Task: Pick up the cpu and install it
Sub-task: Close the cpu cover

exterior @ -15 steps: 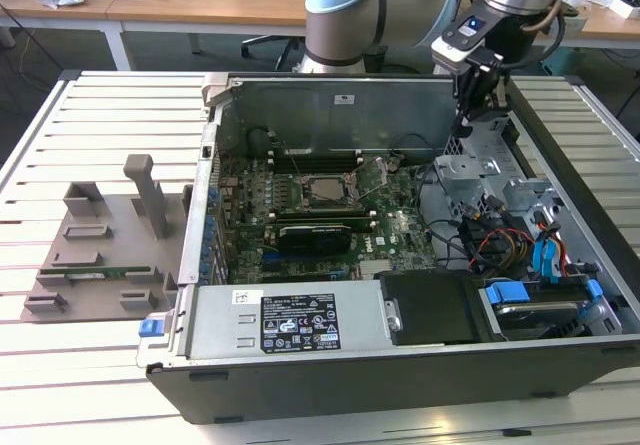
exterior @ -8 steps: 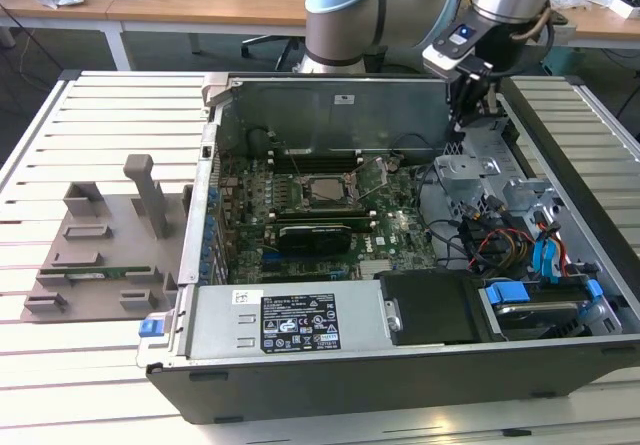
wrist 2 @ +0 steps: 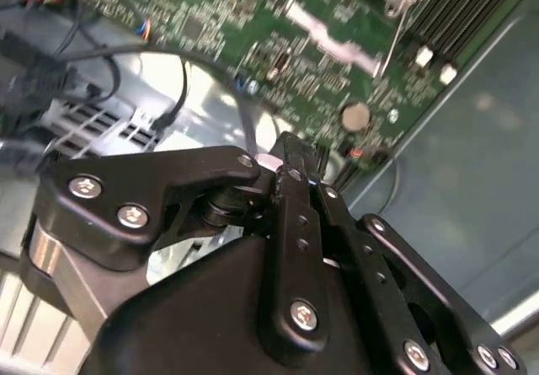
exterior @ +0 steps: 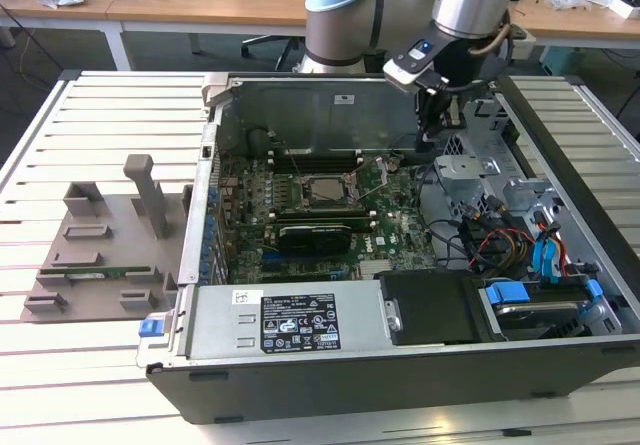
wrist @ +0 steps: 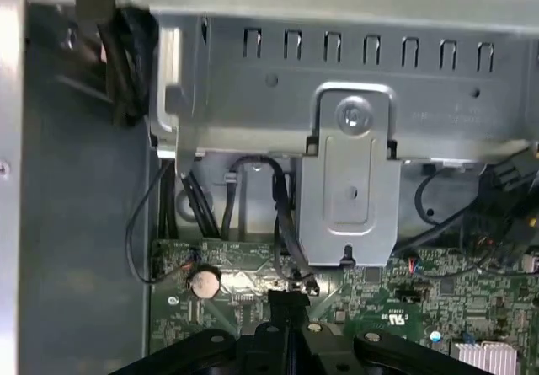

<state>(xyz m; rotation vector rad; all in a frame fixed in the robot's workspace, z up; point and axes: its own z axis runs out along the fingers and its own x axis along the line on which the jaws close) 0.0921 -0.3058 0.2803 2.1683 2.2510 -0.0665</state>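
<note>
While I am watching from far off, the gripper (exterior: pixel 430 143) is hanging over the far corner of the open computer (exterior: pixel 320 115), its jaws pressed together. The cpu (exterior: pixel 325 191) is lying as a grey square in the black frame (exterior: pixel 350 193) on the green board (exterior: pixel 395 230), well apart from the gripper.

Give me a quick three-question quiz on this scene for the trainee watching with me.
1. True or false: in the exterior view, the gripper hangs outside the computer case.
2. In the first wrist view, the round silver part on the motherboard near the gripper's tips is: A) a coin cell; B) a fan; C) a knob.
3. Fill in: the grey fixture lies on the exterior view's ____ of the case.

Key: 1 false, it hangs inside the case; 2 A; 3 left.
</note>
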